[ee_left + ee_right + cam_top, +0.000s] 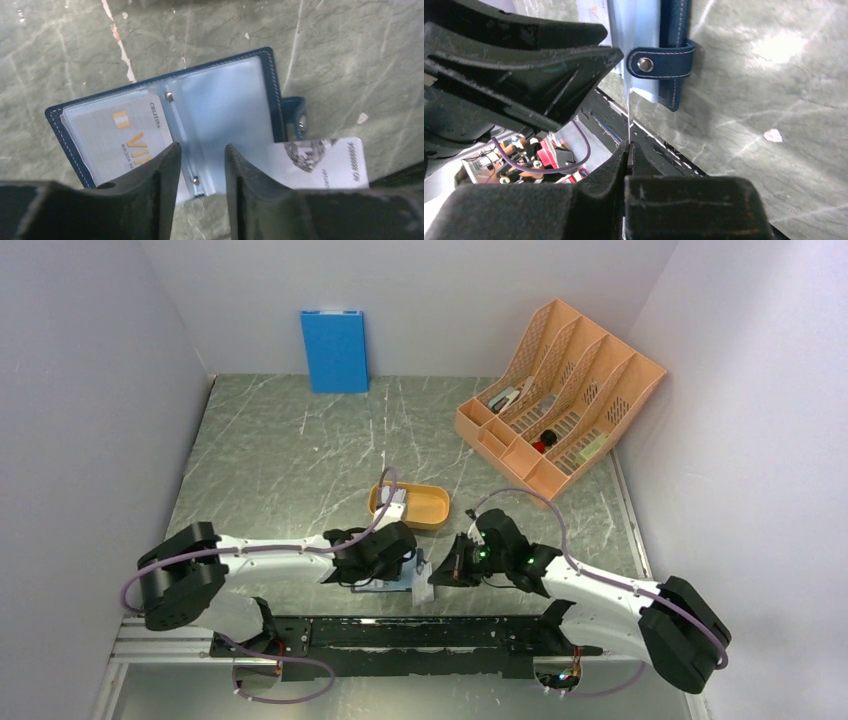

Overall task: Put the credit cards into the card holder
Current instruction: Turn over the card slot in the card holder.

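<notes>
The navy card holder point(272, 85) lies open on the table, clear pockets up. One grey-silver credit card point(117, 132) sits in its left pocket. My left gripper point(202, 147) is open, its fingers straddling the holder's spine at the near edge. My right gripper point(629, 146) is shut on a second credit card point(629, 117), seen edge-on and held upright beside the holder's snap tab point(661, 62). That card point(330, 162) lies just right of the holder in the left wrist view. In the top view both grippers point(385, 558) point(445, 572) meet over the holder with the card point(422, 582) between them.
A shallow orange oval tray point(432, 508) with something pale in it stands just behind the grippers. An orange file organizer point(560, 390) stands at the back right. A bright blue flat panel point(334, 350) leans on the back wall. A black rail point(430, 632) runs along the near edge.
</notes>
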You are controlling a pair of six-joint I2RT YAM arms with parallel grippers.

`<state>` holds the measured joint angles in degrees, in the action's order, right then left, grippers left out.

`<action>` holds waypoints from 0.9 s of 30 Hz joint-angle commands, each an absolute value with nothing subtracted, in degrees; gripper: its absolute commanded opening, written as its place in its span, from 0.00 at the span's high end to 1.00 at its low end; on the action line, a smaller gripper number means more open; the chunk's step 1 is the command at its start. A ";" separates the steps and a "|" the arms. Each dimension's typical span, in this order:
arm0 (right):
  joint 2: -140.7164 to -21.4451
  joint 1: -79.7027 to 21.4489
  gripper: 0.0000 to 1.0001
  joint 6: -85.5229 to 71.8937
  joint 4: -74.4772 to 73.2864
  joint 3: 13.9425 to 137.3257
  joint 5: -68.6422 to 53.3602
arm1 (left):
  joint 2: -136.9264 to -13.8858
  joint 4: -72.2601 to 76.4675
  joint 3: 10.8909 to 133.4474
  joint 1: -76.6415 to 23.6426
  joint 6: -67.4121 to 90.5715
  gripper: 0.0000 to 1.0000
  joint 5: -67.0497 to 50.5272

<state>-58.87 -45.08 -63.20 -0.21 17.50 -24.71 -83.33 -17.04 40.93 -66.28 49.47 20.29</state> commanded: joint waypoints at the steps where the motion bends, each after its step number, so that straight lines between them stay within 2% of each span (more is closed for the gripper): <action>1: -60.49 -45.36 1.00 -60.12 0.99 21.01 -24.21 | -77.68 -23.83 44.33 -66.49 48.81 0.54 19.78; 5: -62.82 -45.35 1.00 -58.69 1.41 22.75 -24.64 | -72.91 -27.11 45.14 -66.45 48.65 0.50 19.01; 16: -73.80 -47.78 1.00 -57.49 5.71 29.17 -25.37 | -56.51 -32.56 37.73 -66.36 53.84 0.49 25.62; 27: -87.15 -52.39 1.00 -57.47 9.70 35.67 -23.96 | -54.21 -29.12 35.18 -66.18 52.86 0.54 25.47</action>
